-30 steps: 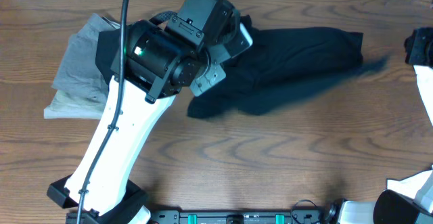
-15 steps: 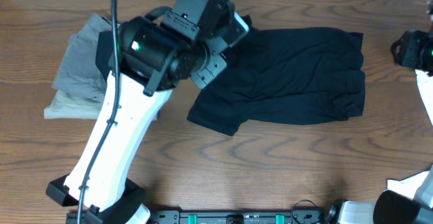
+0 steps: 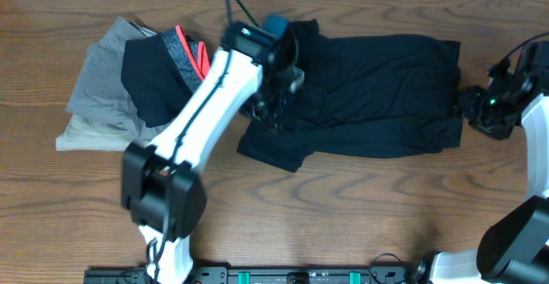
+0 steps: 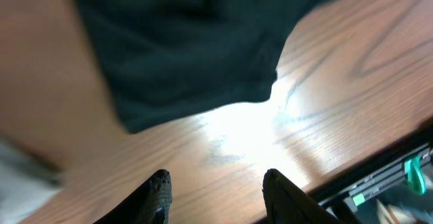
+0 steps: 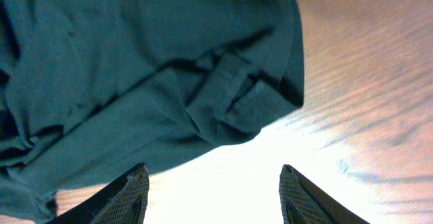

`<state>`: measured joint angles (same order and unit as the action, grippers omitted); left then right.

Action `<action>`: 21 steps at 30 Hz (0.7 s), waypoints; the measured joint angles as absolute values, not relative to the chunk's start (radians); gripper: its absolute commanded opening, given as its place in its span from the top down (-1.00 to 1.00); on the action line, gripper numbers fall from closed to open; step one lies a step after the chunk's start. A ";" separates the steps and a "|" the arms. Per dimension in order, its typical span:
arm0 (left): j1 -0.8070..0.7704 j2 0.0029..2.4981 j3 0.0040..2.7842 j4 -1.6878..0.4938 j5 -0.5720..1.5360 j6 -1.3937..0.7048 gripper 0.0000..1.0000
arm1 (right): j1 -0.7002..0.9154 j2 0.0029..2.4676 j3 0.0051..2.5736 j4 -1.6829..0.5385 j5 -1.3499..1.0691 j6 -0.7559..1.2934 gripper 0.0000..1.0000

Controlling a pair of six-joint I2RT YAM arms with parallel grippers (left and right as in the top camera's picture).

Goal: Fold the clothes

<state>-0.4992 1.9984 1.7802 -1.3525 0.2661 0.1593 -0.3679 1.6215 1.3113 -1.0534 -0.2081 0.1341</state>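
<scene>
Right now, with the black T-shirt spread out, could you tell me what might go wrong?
1. The large black short-sleeved T-shirt lies wrinkled, with a hem corner turned over near the right arm's fingers; folding now could trap those creases.
2. The smaller black garment with a grey-and-red waistband lies close beside it, so the left arm's fingers might catch the wrong cloth.

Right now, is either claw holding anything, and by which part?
Nothing is held: left claw and right claw both stand open, empty, near the black T-shirt.

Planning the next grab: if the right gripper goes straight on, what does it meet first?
Likely the shirt, at its near edge, though bare table lies just before it; depth is unclear.
</scene>
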 measured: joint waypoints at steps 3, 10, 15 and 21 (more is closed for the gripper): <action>-0.503 2.057 1.697 -1.298 0.292 0.158 0.08 | -0.368 1.621 1.291 -1.052 -0.208 0.145 -0.21; -0.503 2.154 1.640 -1.229 0.315 0.162 -0.27 | -0.368 1.621 1.279 -1.046 -0.208 0.153 -0.21; -0.504 2.183 1.640 -1.225 0.316 0.162 -0.30 | -0.368 1.621 1.279 -1.041 -0.208 0.153 -0.21; -0.511 2.207 1.609 -1.221 0.316 0.159 -0.05 | -0.368 1.621 1.279 -1.036 -0.208 0.153 -0.21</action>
